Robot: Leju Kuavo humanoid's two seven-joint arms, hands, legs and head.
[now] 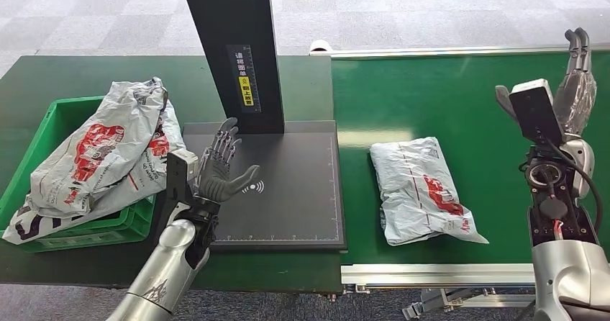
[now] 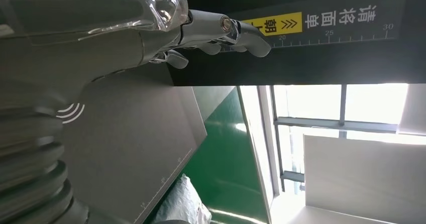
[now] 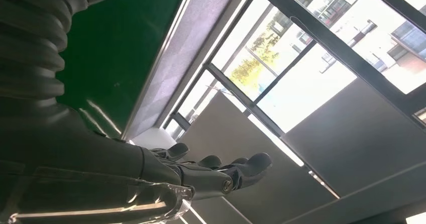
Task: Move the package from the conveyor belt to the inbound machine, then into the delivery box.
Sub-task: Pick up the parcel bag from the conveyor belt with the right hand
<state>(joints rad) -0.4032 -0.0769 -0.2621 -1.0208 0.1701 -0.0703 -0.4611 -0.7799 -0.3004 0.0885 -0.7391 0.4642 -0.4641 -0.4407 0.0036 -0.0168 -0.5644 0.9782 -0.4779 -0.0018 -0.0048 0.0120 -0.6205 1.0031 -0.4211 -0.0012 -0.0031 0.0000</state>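
Your left hand (image 1: 219, 164) and right hand (image 1: 575, 83) are empty with fingers apart, so next grab the crinkly grey plastic package (image 1: 421, 189) off the green conveyor belt (image 1: 460, 91).

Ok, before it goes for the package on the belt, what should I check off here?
1. Package lying flat on the belt, apart from other things: ok.
2. Right hand open and holding nothing: ok.
3. Left hand open, above the scanner plate: ok.
4. Scanner plate free of packages: ok.
5. Room in the green box: not ok, bags spill over its rim.
6. Belt stopped: cannot tell.
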